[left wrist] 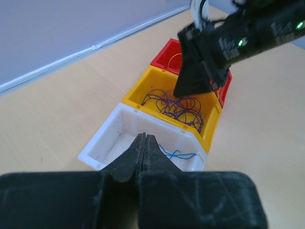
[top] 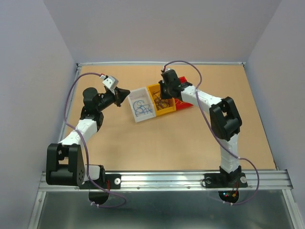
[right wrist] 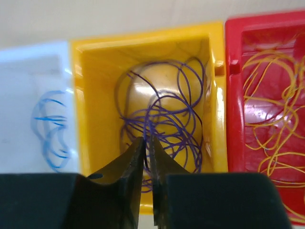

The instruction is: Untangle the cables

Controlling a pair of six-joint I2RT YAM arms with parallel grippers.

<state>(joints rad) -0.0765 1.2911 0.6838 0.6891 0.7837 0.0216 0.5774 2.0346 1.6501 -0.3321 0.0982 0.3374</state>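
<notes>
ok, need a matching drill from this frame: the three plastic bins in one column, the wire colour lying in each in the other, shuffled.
Bins:
1. white plastic bin
2. yellow plastic bin
3. red plastic bin

Contents:
A. thin yellow-orange wires
B. thin blue wires
C. thin dark purple wires

Pairs: 1-B, 2-C, 3-A
</notes>
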